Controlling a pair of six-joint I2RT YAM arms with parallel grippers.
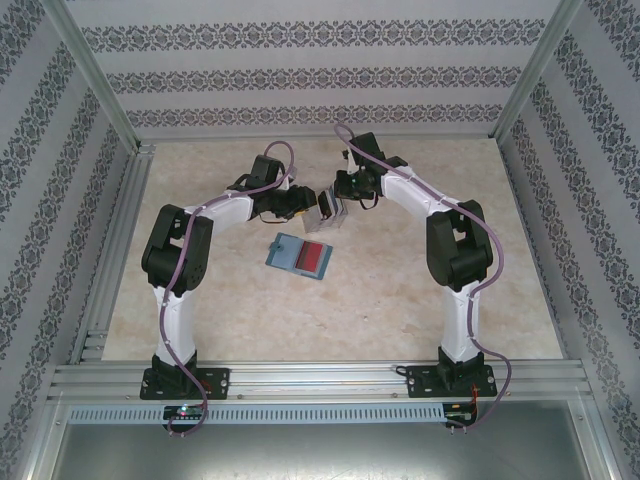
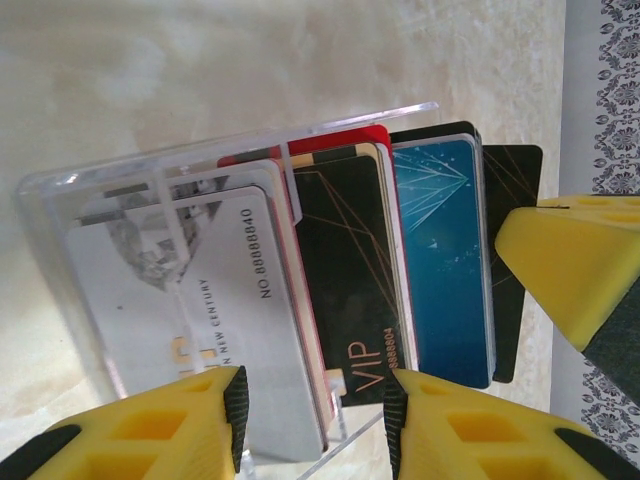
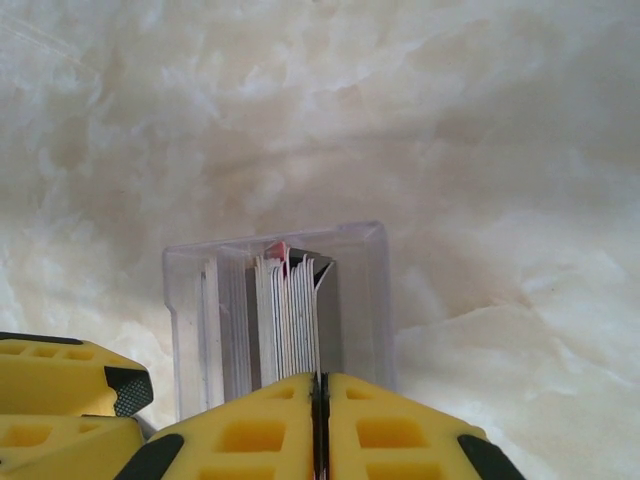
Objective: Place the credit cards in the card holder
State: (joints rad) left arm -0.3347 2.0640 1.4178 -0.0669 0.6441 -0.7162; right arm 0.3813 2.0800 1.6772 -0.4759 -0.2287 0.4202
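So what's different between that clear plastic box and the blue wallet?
The clear card stand is see-through; the teal wallet is opaque. The left claw is part open beside the stand while the right claw pinches a card in it; the wallet lies open, flat on the table, untouched. The stand is packed with several cards; the wallet shows one red card. Both hold cards.

Arms (image 1: 178, 300): two; left gripper (image 2: 315, 415) and right gripper (image 3: 320, 400): two; card holder (image 1: 283, 250): one; clear stand (image 2: 60, 200): one; credit cards (image 2: 350, 280): at least six in the stand (pale, red, black, blue), overlap hides the exact tally; one red card (image 1: 312, 258) on the holder.
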